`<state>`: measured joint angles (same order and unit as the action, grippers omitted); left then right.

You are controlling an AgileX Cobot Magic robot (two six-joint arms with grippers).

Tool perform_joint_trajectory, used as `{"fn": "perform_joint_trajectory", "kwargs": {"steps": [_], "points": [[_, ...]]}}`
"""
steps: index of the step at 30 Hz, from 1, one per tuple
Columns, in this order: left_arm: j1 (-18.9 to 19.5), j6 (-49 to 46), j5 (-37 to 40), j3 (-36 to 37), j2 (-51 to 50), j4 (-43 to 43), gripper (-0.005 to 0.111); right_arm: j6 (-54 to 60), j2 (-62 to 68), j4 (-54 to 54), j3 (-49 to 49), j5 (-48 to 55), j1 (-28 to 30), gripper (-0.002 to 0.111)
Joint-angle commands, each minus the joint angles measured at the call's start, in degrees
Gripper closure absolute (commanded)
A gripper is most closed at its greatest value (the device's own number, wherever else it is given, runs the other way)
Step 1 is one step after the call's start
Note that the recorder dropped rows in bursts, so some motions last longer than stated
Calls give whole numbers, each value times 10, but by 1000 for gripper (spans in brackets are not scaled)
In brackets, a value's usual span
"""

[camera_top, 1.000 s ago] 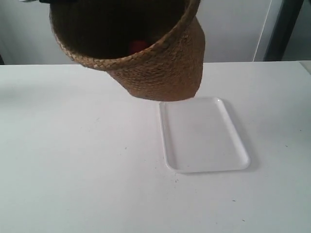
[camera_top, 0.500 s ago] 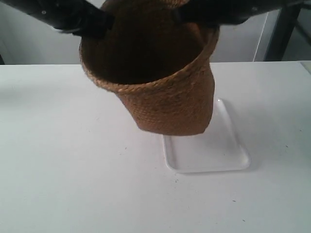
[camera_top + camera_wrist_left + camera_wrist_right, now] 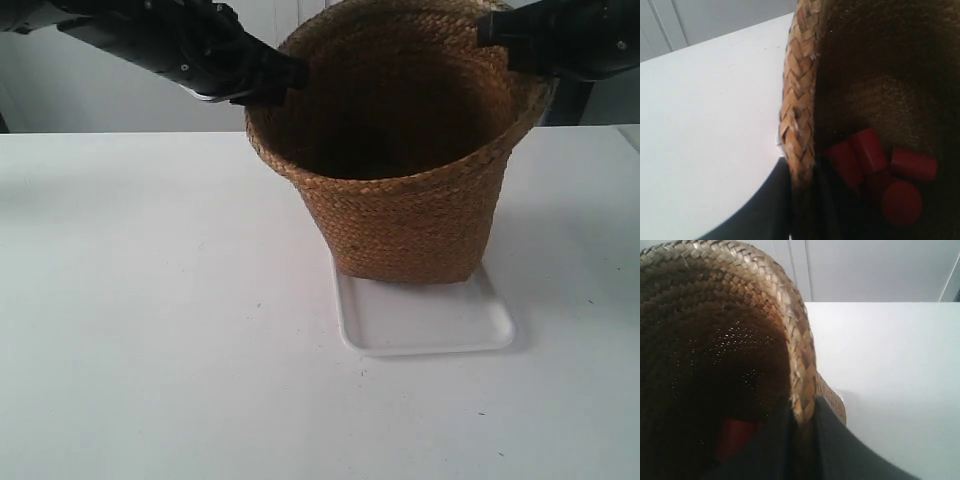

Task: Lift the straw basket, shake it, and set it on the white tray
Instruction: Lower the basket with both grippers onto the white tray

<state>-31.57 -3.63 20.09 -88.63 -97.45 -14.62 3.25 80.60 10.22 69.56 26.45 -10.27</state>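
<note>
Exterior view: tall tapered straw basket, coarse brown weave, thick braided rim, upright with mouth up and long axis vertical, base at the far end of the glossy white tray; contact unclear. Pinched narrowly onto opposite rim sides: left gripper, right gripper. Inside, smooth red cylinders.

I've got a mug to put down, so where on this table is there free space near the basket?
The table is bare across the exterior view's left, from the straw basket outward, and along the near edge in front of the white tray. Crowded: the tray, mostly covered by the basket, and the basket's rim, where both arms' jaws clamp it.
</note>
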Motion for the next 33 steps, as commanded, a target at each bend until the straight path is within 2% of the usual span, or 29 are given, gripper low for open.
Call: {"fn": "perform_joint_trajectory", "kwargs": {"steps": [1, 13, 23, 27, 31, 33], "points": [[-9, -9, 8, -26, -19, -7, 107, 16, 26, 10, 0, -23, 7, 108], [-18, 6, 24, -51, -41, -3, 107, 34, 73, 19, 0, -19, 7, 108], [-18, 11, -17, -51, -90, -4, 106, 45, 78, 18, 0, -29, 7, 108], [-18, 11, -41, -51, -93, -4, 92, 60, 89, 18, 0, -40, 7, 105], [-18, 23, -58, -52, -93, -4, 70, 60, 110, 18, 0, -53, 7, 92], [-18, 24, -69, -52, -93, -4, 64, 60, 118, 19, 0, -57, 7, 82]]}}
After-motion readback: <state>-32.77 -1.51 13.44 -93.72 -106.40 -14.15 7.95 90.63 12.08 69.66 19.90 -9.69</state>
